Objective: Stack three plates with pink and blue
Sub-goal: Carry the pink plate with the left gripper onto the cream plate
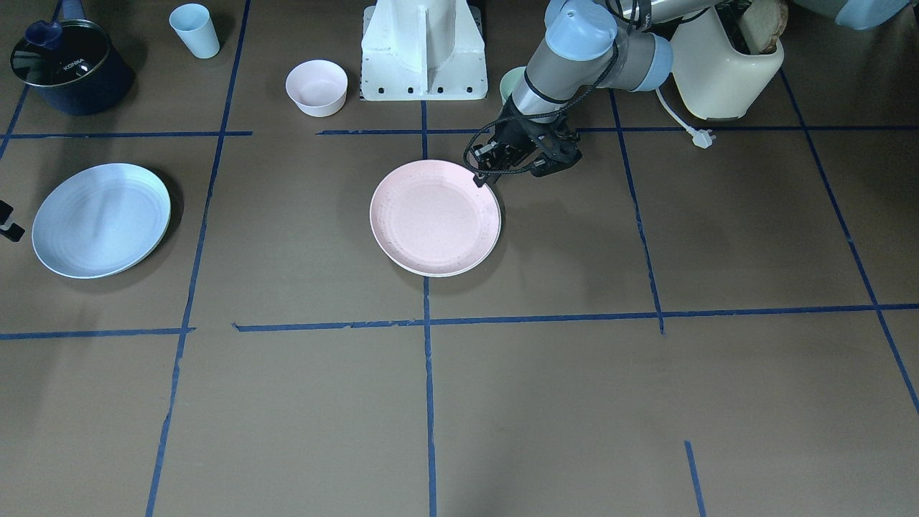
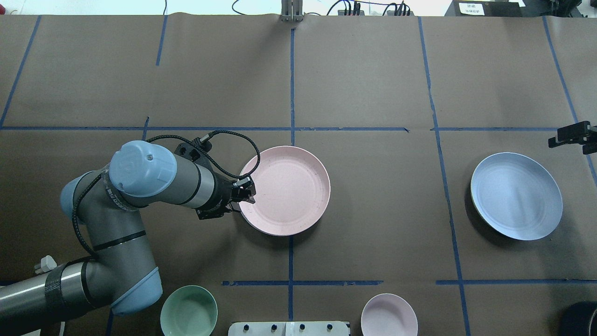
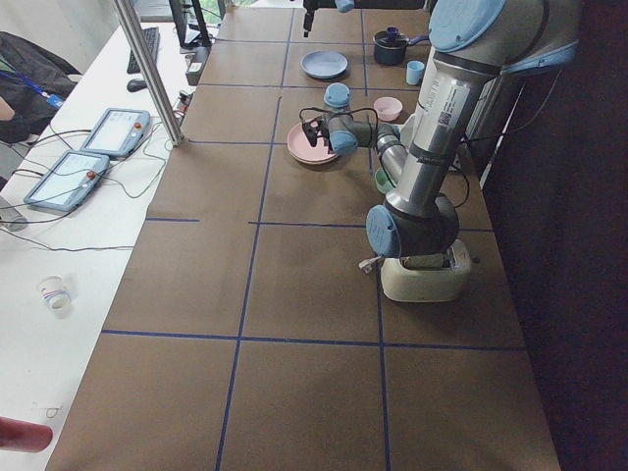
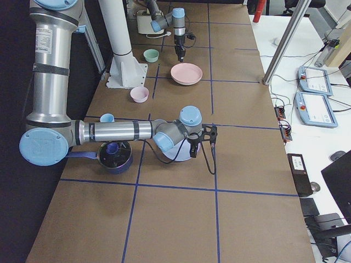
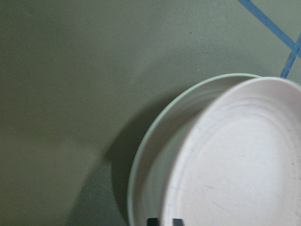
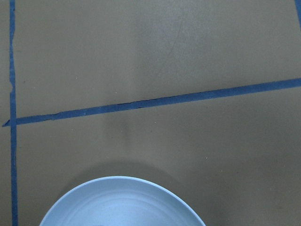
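Note:
The pale pink plate [image 1: 434, 215] [image 2: 287, 189] lies near the table's middle, set slightly off-centre in the cream-white plate [image 5: 155, 160], whose rim shows around it. My left gripper [image 1: 479, 178] [image 2: 247, 192] [image 5: 163, 221] is at the pink plate's rim on the robot's side, its fingertips slightly apart and opening. The pale blue plate [image 1: 100, 219] [image 2: 516, 196] [image 6: 122, 202] lies alone, flat on the table, on my right. My right gripper [image 2: 571, 137] hovers just beyond the blue plate's far edge, open and empty.
A small pink bowl [image 2: 389, 315] and a mint-green bowl [image 2: 189, 310] sit beside the robot base [image 1: 423, 50]. A light-blue cup [image 1: 194, 30] and a dark pot [image 1: 72, 64] stand near the blue plate. A cream toaster [image 1: 725, 64] stands behind my left arm.

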### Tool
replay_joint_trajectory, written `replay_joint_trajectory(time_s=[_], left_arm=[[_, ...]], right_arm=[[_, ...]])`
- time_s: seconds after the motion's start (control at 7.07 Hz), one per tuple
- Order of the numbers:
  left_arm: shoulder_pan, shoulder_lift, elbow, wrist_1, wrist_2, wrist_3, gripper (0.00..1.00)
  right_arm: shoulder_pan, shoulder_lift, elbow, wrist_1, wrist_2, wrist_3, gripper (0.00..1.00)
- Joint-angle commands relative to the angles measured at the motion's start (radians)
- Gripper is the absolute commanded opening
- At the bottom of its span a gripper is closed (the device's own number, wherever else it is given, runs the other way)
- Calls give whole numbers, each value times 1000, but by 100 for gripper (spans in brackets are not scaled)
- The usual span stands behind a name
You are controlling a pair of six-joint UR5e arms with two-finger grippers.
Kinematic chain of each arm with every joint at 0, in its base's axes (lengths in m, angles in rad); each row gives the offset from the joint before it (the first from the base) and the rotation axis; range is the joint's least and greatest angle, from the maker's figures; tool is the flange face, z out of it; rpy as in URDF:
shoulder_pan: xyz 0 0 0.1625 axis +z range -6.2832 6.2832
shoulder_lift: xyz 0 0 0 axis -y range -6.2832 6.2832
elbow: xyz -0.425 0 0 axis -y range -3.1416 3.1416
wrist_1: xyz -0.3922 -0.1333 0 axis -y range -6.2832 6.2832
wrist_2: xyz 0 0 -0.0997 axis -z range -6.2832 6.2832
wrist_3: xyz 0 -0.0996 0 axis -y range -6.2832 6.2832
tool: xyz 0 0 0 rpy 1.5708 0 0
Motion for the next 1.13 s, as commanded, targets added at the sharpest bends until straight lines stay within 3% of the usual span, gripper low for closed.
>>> replay_joint_trajectory(time_s=[0.0, 0.28, 0.42, 0.85, 0.99], left_arm=[[-23, 0, -31, 3, -3, 2, 100], [-83, 12, -83, 67, -37, 8, 100], [-130, 12, -123, 137, -99, 59, 100], [-160, 32, -179, 179, -112, 93, 100], [-171, 37, -185, 179, -124, 94, 100]], right_arm=[[-79, -26, -2, 32, -68, 25, 100], [-139, -56, -5, 51, -111, 25, 100], [-165, -81, -17, 89, -122, 31, 100], [-191, -102, -86, 124, -136, 25, 100], [-190, -104, -88, 126, -135, 33, 92]])
